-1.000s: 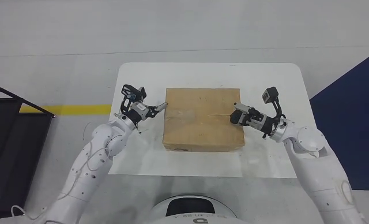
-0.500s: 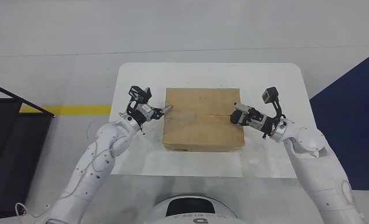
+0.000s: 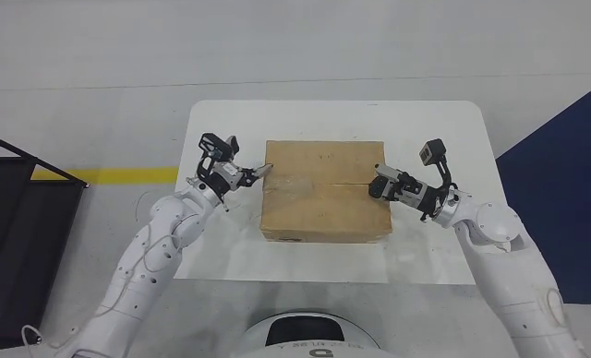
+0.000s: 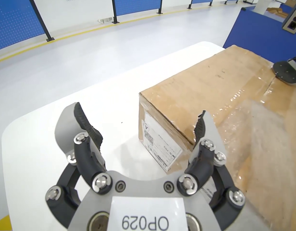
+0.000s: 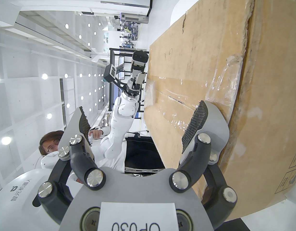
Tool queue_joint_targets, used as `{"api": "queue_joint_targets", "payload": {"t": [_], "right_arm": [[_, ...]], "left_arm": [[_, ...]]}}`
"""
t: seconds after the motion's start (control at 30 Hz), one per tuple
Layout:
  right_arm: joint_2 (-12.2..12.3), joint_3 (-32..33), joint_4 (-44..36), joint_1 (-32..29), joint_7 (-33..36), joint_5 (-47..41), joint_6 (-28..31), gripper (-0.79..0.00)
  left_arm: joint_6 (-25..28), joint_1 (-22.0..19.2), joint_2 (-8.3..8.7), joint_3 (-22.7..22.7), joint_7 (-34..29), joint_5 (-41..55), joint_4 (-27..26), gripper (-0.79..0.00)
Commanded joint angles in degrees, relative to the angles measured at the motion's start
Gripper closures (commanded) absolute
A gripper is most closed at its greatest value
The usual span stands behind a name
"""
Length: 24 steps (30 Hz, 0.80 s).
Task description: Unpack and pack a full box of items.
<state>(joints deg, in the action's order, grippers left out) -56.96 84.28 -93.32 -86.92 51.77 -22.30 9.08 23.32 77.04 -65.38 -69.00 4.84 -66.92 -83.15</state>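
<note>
Left wrist view: label (image 4: 160, 144) on box (image 4: 205, 90)

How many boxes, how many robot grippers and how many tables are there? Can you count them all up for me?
Cardboard box: 1
Grippers: 2, the left gripper and the right gripper, one at each end of the box
Table: 1
Total: 4

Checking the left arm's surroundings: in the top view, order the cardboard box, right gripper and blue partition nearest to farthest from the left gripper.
1. cardboard box, right beside the left gripper.
2. right gripper, at the box's opposite end.
3. blue partition, at the view's right edge.
</note>
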Motion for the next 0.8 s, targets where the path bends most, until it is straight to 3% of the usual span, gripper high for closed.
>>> {"api": "queue_joint_targets", "payload": {"t": [0.0,0.23,0.57,0.77], "right_arm": [[0.00,0.00,0.00,0.00,0.00,0.00,0.00,-0.785],[0.00,0.00,0.00,0.00,0.00,0.00,0.00,-0.785],[0.00,0.00,0.00,0.00,0.00,0.00,0.00,-0.785],[0.00,0.00,0.00,0.00,0.00,0.00,0.00,-0.785]], "left_arm": [[0.77,1.43,0.40,-1.73,0.82,-0.39,-0.78,-0.785],[5.95,3.32,1.62,-5.34,1.07,-4.92,-0.94,-0.785],[10.24,2.28,1.67,-2.76,2.07,-9.38,-0.60,-0.785],[9.23,1.44,1.46,-1.60,1.71,-10.26,-0.58,-0.785]]}}
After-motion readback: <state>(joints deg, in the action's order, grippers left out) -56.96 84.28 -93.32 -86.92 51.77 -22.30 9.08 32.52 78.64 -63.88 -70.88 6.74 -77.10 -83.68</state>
